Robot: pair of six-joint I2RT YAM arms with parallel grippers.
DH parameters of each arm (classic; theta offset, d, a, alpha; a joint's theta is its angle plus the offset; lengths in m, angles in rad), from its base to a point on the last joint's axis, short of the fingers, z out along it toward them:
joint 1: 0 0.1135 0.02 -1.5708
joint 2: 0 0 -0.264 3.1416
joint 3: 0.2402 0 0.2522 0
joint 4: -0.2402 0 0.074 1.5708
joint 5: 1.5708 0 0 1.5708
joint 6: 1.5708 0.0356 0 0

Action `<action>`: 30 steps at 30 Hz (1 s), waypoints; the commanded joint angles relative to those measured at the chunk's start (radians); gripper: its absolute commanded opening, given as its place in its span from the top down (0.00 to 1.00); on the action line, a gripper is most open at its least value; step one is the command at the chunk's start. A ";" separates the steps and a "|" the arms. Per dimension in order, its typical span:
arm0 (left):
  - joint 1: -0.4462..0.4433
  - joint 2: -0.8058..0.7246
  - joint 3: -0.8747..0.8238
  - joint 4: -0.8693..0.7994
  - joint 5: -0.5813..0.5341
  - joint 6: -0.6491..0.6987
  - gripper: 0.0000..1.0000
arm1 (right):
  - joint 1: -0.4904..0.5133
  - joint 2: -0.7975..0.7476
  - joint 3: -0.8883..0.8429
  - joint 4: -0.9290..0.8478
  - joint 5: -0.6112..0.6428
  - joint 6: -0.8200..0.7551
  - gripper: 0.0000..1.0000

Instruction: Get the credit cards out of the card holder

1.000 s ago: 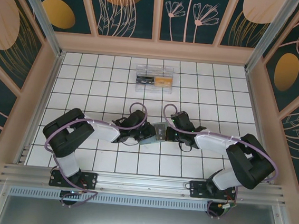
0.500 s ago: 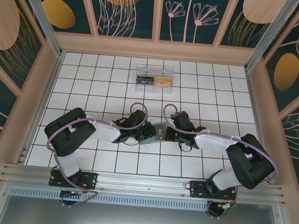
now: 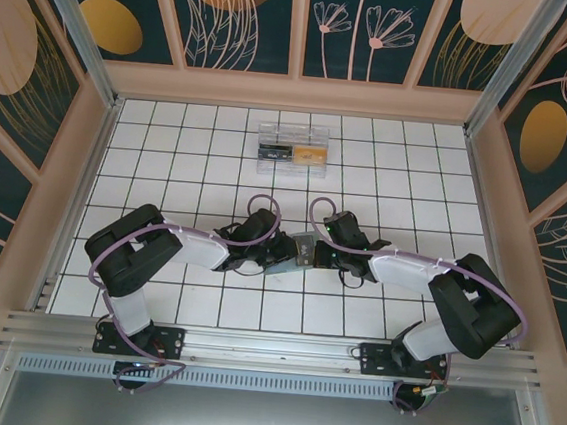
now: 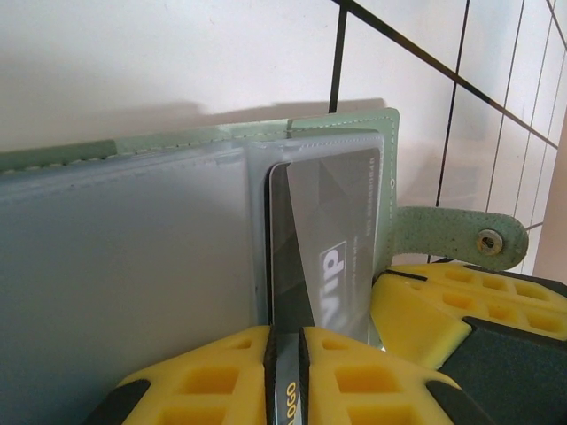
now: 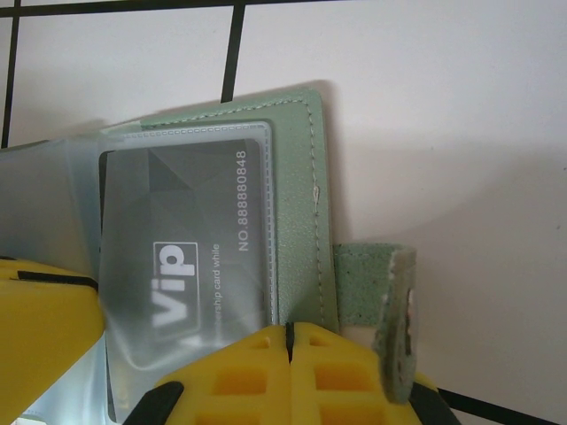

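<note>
Nearest the arm bases, the two claws meet mid-tabletop (image 3: 168,161) over the open card holder (image 3: 299,251), the left arm reaching in from the left and the right arm from the right. The left claw (image 4: 285,347) is narrowed to a slit. Its yellow fingers (image 4: 199,376) are still parted over the lower edge of a dark grey card (image 4: 335,232) that sits partly inside a clear sleeve of the holder. The right claw (image 5: 289,341) is fully closed. Its yellow pads (image 5: 239,372) meet on the holder's green edge next to the card. Just beside them the holder's strap (image 5: 390,301) with its snap stands bent upward. Farther back on the tabletop, well apart from the claws, a clear plastic box (image 3: 293,135) holds a black card (image 3: 275,152) and a gold card (image 3: 312,155) side by side.
</note>
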 commanded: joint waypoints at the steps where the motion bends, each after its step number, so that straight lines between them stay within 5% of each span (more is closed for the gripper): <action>1: -0.005 0.002 0.020 -0.138 -0.057 0.010 0.81 | 0.013 0.018 0.006 0.018 -0.023 -0.001 1.00; 6: -0.007 0.000 0.051 -0.245 -0.101 0.043 0.81 | 0.014 0.017 0.007 0.019 -0.026 0.000 1.00; 19: -0.014 0.022 0.018 -0.080 -0.016 0.015 0.82 | 0.025 0.027 0.006 0.039 -0.059 0.005 1.00; 30: -0.014 -0.027 -0.015 -0.083 -0.042 0.001 1.00 | 0.022 0.043 0.004 0.021 -0.029 0.017 1.00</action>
